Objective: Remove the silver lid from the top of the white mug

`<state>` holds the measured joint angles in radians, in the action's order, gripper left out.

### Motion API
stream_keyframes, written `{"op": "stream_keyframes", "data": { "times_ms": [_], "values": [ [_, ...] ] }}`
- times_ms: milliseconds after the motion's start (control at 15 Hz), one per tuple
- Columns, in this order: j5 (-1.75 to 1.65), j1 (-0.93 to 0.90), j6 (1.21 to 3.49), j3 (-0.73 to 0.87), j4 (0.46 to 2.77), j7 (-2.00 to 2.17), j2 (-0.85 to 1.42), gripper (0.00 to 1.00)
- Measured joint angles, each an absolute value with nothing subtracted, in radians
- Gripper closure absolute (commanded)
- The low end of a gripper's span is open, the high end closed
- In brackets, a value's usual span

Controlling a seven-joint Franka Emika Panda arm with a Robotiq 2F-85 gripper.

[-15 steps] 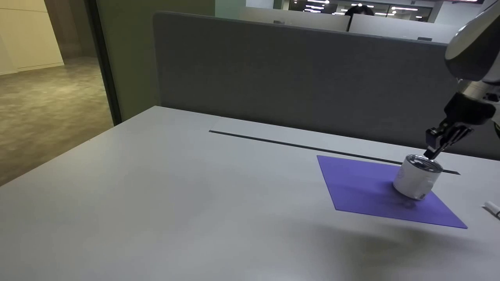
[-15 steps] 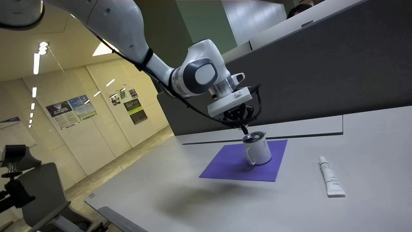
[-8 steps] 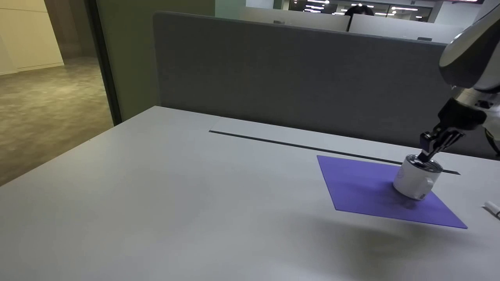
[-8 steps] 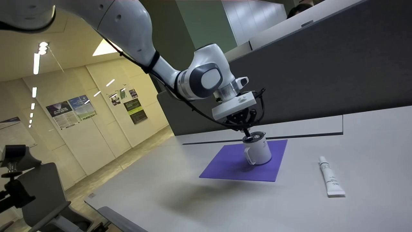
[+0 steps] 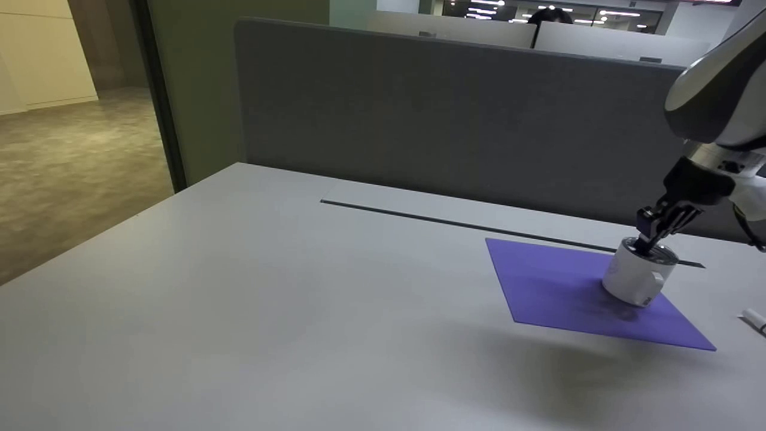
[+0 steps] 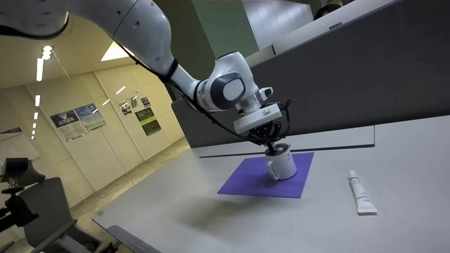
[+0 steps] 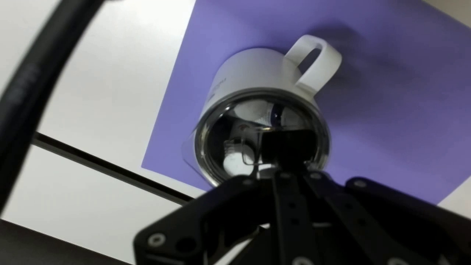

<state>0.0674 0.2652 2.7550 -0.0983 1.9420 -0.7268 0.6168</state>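
Note:
The white mug (image 5: 629, 280) stands upright on the purple mat (image 5: 547, 287); it also shows in an exterior view (image 6: 284, 166) and the wrist view (image 7: 254, 70). Its handle points away from my gripper in the wrist view. The silver lid (image 7: 254, 110) sits on the mug's rim, with a clear tab (image 7: 188, 151) sticking out sideways. My gripper (image 6: 271, 150) comes down tilted, its fingers together, with the tips at the lid's top near one side. The dark fingertips (image 7: 290, 156) merge with a dark patch on the lid, so the exact contact cannot be told.
A white tube (image 6: 361, 196) lies on the white table beside the mat. A dark slot (image 5: 431, 221) runs along the table behind the mat. A tall grey partition (image 5: 419, 108) stands along the back edge. A black cable (image 7: 40, 73) crosses the wrist view.
My gripper has moved down and across the lid, from just above its edge to its top. The fingers stay together. The mug and lid have not moved.

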Motion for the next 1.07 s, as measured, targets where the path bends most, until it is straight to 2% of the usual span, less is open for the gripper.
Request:
{"op": "stream_keyframes", "data": {
  "times_ms": [1067],
  "values": [
    [-0.049,0.258,2.779,-0.064,1.939,-0.725,0.621,1.0]
  ]
}}
